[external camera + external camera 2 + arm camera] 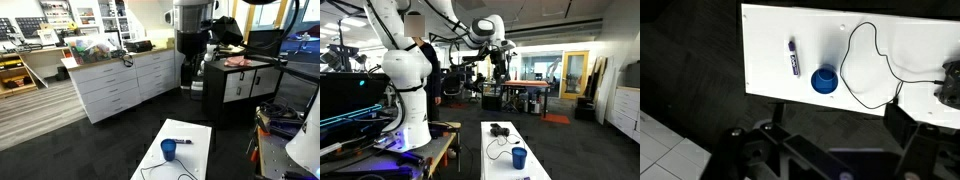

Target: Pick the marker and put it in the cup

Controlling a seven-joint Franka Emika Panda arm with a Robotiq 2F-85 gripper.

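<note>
The marker [793,58] is a short white pen with a purple cap lying flat on the white table [770,40], just left of the cup in the wrist view. It shows as a small dark mark in an exterior view [186,141]. The dark-blue cup [823,81] stands upright and looks empty; it shows in both exterior views [168,150] [519,157]. My gripper [825,150] hangs high above the table, with its dark fingers wide apart and nothing between them. In an exterior view it is well above the table's far end [498,63].
A long black cable [865,60] curves across the table to the right of the cup and leads to a black device [952,85] [500,129]. The table is narrow, with dark floor around it. White cabinets [115,85] stand far behind.
</note>
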